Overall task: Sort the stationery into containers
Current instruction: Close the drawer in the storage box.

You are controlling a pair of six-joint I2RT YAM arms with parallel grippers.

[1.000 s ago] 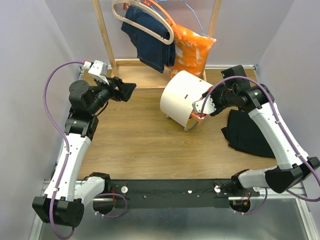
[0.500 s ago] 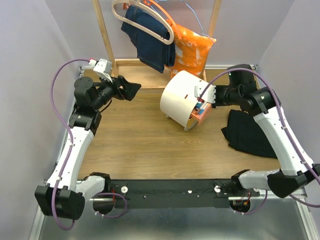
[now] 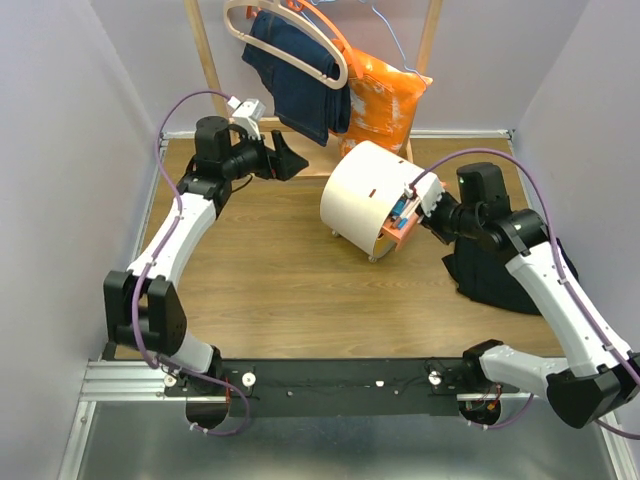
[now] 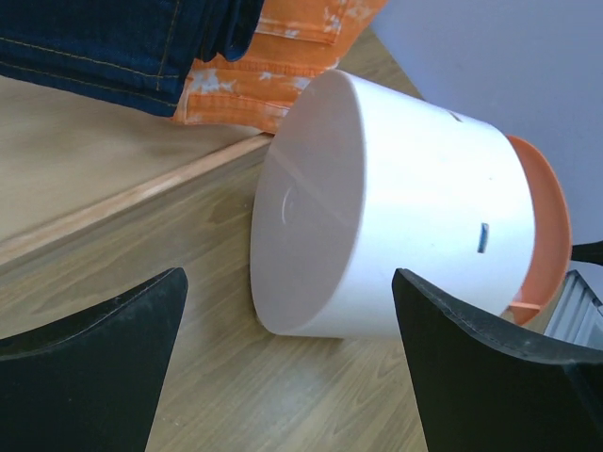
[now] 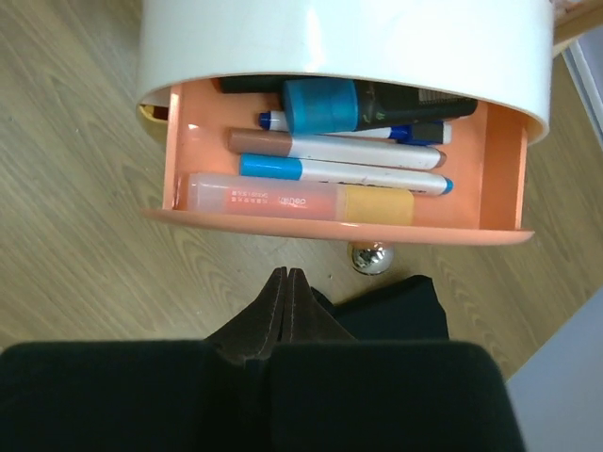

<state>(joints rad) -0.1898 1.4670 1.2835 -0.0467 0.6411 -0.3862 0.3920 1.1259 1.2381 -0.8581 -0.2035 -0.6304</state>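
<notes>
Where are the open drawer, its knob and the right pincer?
open drawer (image 5: 200, 141), right wrist view, bare floor at its left end.
knob (image 5: 370, 256), right wrist view, middle of the silver ball.
right pincer (image 5: 285, 274), right wrist view, between its shut fingertips.

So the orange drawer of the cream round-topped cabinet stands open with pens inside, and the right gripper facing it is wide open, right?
No: the right wrist view shows the right gripper shut, holding nothing. The orange drawer does stand open with pens inside.
</notes>
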